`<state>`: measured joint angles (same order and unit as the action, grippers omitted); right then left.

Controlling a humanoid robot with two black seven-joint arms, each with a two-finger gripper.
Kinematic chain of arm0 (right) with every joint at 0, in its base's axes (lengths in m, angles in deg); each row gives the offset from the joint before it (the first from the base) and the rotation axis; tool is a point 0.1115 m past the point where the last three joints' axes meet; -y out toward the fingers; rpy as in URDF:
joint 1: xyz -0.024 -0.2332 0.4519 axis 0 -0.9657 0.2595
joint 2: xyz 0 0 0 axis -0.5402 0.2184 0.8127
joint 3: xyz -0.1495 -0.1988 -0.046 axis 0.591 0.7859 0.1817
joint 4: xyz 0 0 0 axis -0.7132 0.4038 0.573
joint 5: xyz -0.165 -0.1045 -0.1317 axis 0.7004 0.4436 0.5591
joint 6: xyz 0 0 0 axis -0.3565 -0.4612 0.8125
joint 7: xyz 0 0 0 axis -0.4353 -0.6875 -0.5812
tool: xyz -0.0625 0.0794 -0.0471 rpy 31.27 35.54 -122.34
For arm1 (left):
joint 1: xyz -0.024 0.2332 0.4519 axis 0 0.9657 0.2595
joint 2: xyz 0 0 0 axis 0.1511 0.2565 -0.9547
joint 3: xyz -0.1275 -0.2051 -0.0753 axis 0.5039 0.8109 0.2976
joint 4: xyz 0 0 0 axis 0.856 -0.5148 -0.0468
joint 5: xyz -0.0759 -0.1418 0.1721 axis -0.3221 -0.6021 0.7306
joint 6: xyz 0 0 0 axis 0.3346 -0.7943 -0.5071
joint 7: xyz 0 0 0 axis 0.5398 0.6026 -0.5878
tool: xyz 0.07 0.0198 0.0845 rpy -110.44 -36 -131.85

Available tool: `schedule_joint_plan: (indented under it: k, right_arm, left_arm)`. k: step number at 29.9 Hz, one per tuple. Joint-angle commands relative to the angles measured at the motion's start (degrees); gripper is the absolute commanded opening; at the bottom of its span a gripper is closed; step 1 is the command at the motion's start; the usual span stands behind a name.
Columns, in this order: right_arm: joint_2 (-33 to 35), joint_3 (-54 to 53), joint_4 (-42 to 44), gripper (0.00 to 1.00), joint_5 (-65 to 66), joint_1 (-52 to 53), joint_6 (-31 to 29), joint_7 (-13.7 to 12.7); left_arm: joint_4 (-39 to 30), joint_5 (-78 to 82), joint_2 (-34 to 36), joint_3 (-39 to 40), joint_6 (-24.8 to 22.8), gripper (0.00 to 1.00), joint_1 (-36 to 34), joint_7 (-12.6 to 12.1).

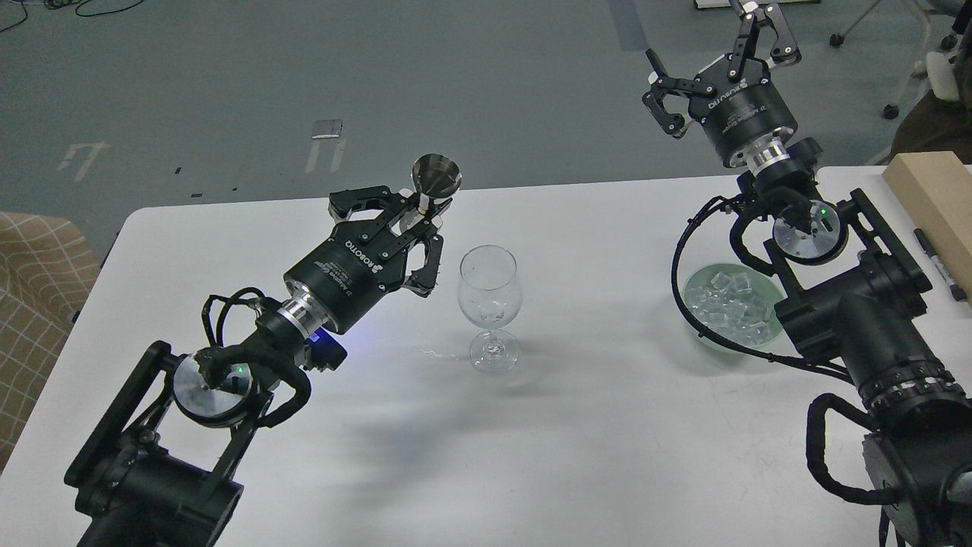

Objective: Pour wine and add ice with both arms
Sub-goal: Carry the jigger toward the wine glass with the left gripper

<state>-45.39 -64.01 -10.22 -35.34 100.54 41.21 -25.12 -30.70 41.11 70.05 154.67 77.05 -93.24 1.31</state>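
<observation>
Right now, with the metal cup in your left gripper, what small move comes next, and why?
Probably carry the left gripper a little further right, since the metal cup it holds sits upright just left of the wine glass, not yet over its rim. The right gripper hangs open above the table's far edge.
</observation>
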Motion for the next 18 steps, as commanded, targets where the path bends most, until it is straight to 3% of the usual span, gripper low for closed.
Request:
schedule_joint_plan:
  k: [1,18]
  right_arm:
    - [0.0,-0.1,0.0,1.00,0.0,0.0,0.0,0.0]
    - [0.0,-0.1,0.0,1.00,-0.1,0.2,0.0,0.0]
  left_arm:
    - [0.0,1.7,0.5,-1.4,-0.1,0.21,-0.9,0.0]
    - [0.0,4.8,1.6,-1.9,-0.2,0.21,-1.7,0.1]
